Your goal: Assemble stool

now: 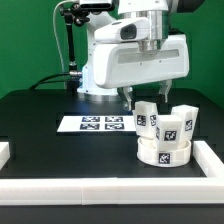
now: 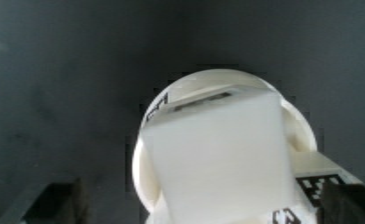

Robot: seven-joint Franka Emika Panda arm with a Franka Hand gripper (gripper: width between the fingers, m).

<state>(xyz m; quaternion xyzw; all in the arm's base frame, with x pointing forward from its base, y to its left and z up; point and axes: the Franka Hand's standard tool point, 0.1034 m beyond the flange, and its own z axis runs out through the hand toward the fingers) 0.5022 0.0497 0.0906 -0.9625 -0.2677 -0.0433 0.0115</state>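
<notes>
White border rail point(image 1: 110, 190) in front; behind it, the seat point(image 1: 165, 152) carries three legs point(image 1: 146, 117). The end effector point(image 1: 148, 98) hangs spread just above; descending off-centre, it may knock a leg askew

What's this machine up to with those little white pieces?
A white robot arm is building a small stool from white plastic parts marked with black-and-white tags. The round seat lies near the white border rail, with blocky legs already standing up from it. The gripper hangs just above one leg with its jaws wide open, holding nothing. The marker board lies flat on the black table beside the stool.
</notes>
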